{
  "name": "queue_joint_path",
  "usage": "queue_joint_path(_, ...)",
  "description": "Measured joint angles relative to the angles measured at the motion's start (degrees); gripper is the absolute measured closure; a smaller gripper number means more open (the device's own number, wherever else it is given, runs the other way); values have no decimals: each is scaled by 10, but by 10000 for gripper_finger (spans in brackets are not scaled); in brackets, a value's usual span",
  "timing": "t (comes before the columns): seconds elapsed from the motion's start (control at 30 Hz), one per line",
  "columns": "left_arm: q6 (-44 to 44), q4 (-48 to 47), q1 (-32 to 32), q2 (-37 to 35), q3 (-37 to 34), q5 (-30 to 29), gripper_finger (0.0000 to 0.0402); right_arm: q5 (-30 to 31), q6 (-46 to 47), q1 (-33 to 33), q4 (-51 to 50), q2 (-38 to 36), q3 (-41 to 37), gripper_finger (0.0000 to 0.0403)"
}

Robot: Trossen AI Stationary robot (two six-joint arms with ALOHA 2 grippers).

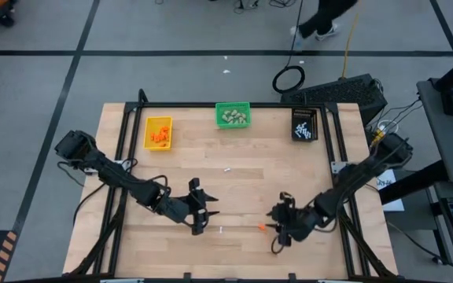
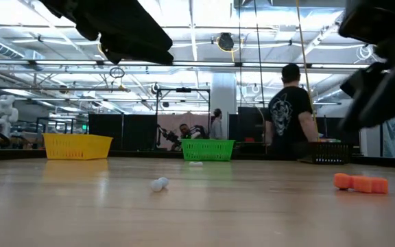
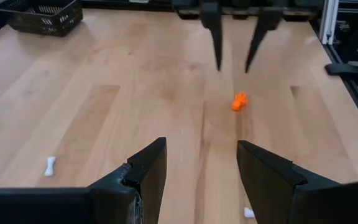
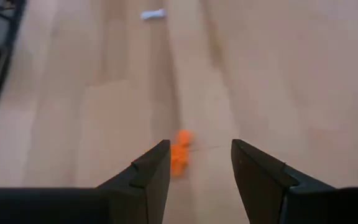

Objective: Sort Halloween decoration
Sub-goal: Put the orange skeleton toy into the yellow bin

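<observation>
An orange bit (image 4: 180, 153) of the Halloween decoration lies on the wooden table (image 1: 242, 189), near its front edge. My right gripper (image 4: 201, 155) hangs open just above and behind it, fingers slanting down on either side without touching; it also shows in the high view (image 1: 274, 224). My left gripper (image 3: 201, 155) is open and faces the orange bit (image 3: 238, 101) and the right gripper's fingers (image 3: 235, 59) from the table's left. Thin white sticks lie loose: one (image 3: 50, 165) farther back on the table and one (image 3: 248, 212) under the left gripper.
Along the far edge stand a yellow bin (image 1: 159, 132) with orange bits, a green bin (image 1: 233, 115) with beige lumps and a black bin (image 1: 305, 124). The farther white stick (image 1: 227, 169) lies mid-table. A person (image 2: 290, 113) stands beyond the table.
</observation>
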Motion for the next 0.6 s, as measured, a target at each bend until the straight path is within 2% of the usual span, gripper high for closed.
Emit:
queue_joint_path(0.13,0,-2,2,0,0,0,208,3,25,33,37,44,0,231)
queue_joint_path(0.4,0,-4,2,0,0,0,208,60,69,55,50,109,9,173)
queue_joint_path(0.6,0,-5,2,0,0,0,208,68,61,55,48,156,40,167)
